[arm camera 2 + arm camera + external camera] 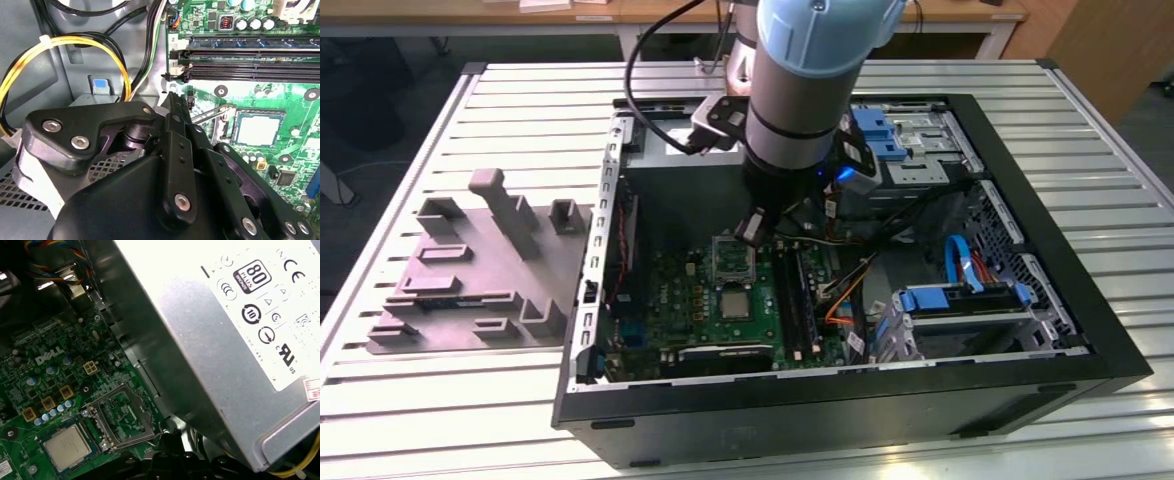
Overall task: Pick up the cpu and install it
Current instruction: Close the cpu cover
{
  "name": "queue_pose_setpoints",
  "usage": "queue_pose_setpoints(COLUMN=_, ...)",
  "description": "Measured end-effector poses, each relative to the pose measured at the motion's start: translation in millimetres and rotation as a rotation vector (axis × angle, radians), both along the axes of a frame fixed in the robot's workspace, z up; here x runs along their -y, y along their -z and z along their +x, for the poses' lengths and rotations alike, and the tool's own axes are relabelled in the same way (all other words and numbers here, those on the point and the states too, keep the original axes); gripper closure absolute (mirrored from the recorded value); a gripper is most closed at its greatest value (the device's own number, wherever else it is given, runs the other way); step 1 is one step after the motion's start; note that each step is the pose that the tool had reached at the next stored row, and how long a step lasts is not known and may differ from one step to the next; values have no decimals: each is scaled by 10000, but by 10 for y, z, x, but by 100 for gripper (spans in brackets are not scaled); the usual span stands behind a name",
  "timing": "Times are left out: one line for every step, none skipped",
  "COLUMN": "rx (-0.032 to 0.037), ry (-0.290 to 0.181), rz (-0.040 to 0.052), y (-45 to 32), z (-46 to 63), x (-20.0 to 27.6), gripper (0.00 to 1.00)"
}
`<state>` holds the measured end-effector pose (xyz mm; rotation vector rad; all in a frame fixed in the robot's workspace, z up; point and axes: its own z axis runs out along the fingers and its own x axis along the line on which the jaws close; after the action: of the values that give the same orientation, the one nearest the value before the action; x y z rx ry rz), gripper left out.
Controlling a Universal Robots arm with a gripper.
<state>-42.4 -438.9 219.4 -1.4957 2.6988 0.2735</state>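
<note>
The cpu (736, 303), a small square chip with a pale silver top, lies flat in its socket on the green motherboard (680, 300) inside the open computer case. It shows in both wrist views (258, 129) (67, 446). The socket's metal load frame (122, 412) stands swung open beside the chip. My gripper (751, 230) hangs above the board, a short way beyond the socket toward the back of the case. Its black fingers (172, 107) are shut together with nothing between them, apart from the chip.
A large grey metal power supply (225, 315) with a white label sits close beside the gripper. Memory slots (250, 60) and yellow and black cables (75, 42) lie nearby. Blue drive caddies (961, 300) fill the case's right. A grey plastic block with posts (474, 275) rests on the table.
</note>
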Motion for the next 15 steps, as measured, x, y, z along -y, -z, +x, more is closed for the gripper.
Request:
queue_pose_setpoints(rx=-1, ry=-1, rz=-41, y=-3, z=-2, x=1, gripper=89)
queue_pose_setpoints(rx=-1, ry=-2, rz=-76, y=-6, z=-2, x=1, gripper=89)
queue_pose_setpoints(rx=-1, ry=-3, rz=-105, y=-11, z=-3, x=1, gripper=89)
queue_pose_setpoints(rx=-1, ry=-4, rz=-134, y=-17, z=-4, x=1, gripper=89)
queue_pose_setpoints(rx=-2, ry=-4, rz=-155, y=-24, z=-4, x=1, gripper=89)
queue_pose_setpoints(rx=-1, ry=-4, rz=-172, y=-31, z=-4, x=0, gripper=89)
queue_pose_setpoints(rx=-1, ry=-4, rz=-191, y=-38, z=-5, x=0, gripper=89)
queue_pose_setpoints(rx=0, ry=-4, rz=-211, y=-46, z=-5, x=-1, gripper=89)
queue_pose_setpoints(rx=-1, ry=-3, rz=-234, y=-53, z=-5, x=-1, gripper=89)
queue_pose_setpoints(rx=-1, ry=-3, rz=-263, y=-61, z=-6, x=-1, gripper=89)
queue_pose_setpoints(rx=0, ry=-4, rz=-301, y=-66, z=-6, x=-2, gripper=89)
queue_pose_setpoints(rx=-1, ry=-4, rz=-348, y=-69, z=-6, x=-2, gripper=89)
queue_pose_setpoints(rx=0, ry=-5, rz=-401, y=-72, z=-7, x=-2, gripper=89)
queue_pose_setpoints(rx=0, ry=-7, rz=-455, y=-74, z=-7, x=-2, gripper=89)
queue_pose_setpoints(rx=0, ry=-8, rz=-505, y=-77, z=-7, x=-2, gripper=89)
